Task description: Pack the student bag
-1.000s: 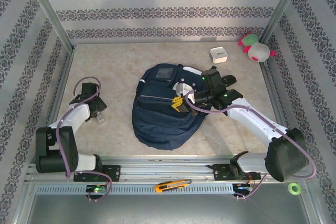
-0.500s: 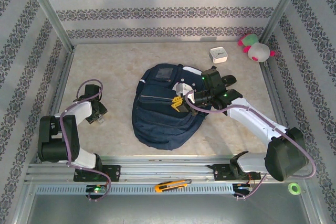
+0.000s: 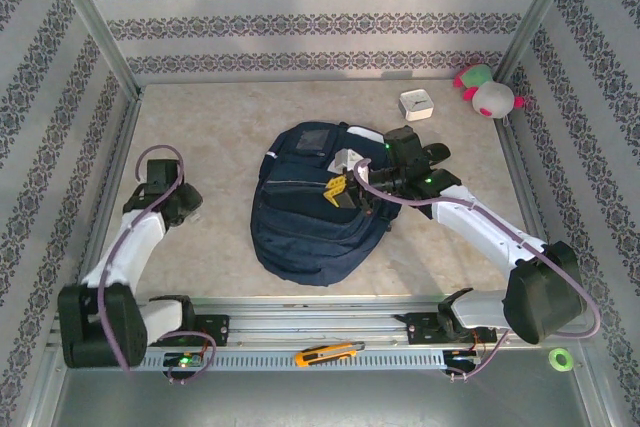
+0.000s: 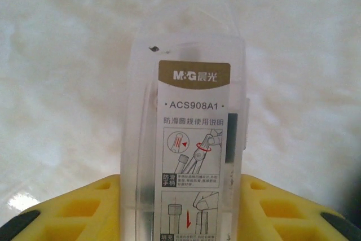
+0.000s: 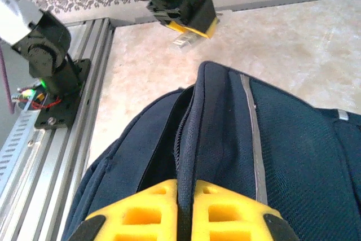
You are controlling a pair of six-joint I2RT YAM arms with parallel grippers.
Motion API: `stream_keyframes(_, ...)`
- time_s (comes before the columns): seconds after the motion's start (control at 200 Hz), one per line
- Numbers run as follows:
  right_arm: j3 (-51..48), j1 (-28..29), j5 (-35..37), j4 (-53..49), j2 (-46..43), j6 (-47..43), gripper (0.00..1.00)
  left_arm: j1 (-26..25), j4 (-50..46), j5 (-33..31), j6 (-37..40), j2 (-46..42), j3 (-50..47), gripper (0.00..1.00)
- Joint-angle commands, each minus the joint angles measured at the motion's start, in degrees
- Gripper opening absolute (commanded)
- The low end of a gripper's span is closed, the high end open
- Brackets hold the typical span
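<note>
we judged the bag (image 3: 300,237) limp; right gripper (image 5: 185,193) pinched its zip edge (image 5: 181,134), the best hold; left gripper (image 4: 180,193) pinched a case (image 4: 192,105).

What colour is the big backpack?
The backpack is navy blue with pale stripes, seen best from the top external camera.

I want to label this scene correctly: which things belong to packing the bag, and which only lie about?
For the job: student bag; clear plastic case, between the left fingers.
Lying about, it seems: plush toy; white box; utility knife; green tape roll.
</note>
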Motion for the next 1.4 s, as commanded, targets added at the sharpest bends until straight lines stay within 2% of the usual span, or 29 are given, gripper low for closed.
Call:
stream_keyframes(0.0,0.7,0.6,-0.9,11.2,-0.3,10.1,0.00,-3.2,-6.4,7.2,1.8,-7.1,3.6,0.33)
stream_keyframes(0.155,0.1,0.6,0.1,14.2,0.5,15.4,0.00,-5.6,-6.7,19.6,9.1,-14.6,6.0,0.28)
stream_keyframes(0.24,0.1,0.5,0.9,14.7,0.4,17.3,0.00,-6.6,-5.3,28.8,11.6,-15.8,6.4,0.25)
stream_keyframes(0.325,0.1,0.5,1.3,15.3,0.2,18.3,0.00,-10.7,-7.0,33.3,14.2,-14.7,8.0,0.24)
stream_keyframes(0.42,0.2,0.5,1.5,15.8,0.3,18.5,0.00,-17.0,-12.2,33.0,16.9,-11.6,11.6,0.25)
stream_keyframes(0.5,0.2,0.5,1.7,15.9,0.3,18.6,0.00,-20.6,-14.8,30.9,14.8,-8.7,13.8,0.26)
stream_keyframes(0.585,0.2,0.6,1.3,16.0,0.4,18.6,0.00,-23.8,-13.2,33.1,11.6,-6.6,13.9,0.26)
stream_keyframes(0.729,0.5,0.7,0.9,16.4,0.7,18.6,0.00,-29.2,-13.8,35.7,10.9,-2.5,14.6,0.27)
stream_keyframes(1.004,1.8,0.9,0.7,16.6,1.4,18.9,0.00,-32.8,-14.1,40.9,8.5,5.0,16.9,0.26)
stream_keyframes(1.174,1.9,0.8,2.9,17.5,1.9,20.9,0.00,-34.0,-15.1,45.1,9.1,2.4,15.8,0.26)
stream_keyframes(1.344,1.6,0.8,3.3,18.4,2.4,21.6,0.00,-34.1,-13.3,43.2,5.2,-0.3,13.6,0.27)
stream_keyframes(1.399,1.4,0.9,3.1,18.6,2.3,21.9,0.00,-34.1,-14.2,40.0,3.7,0.0,14.0,0.27)
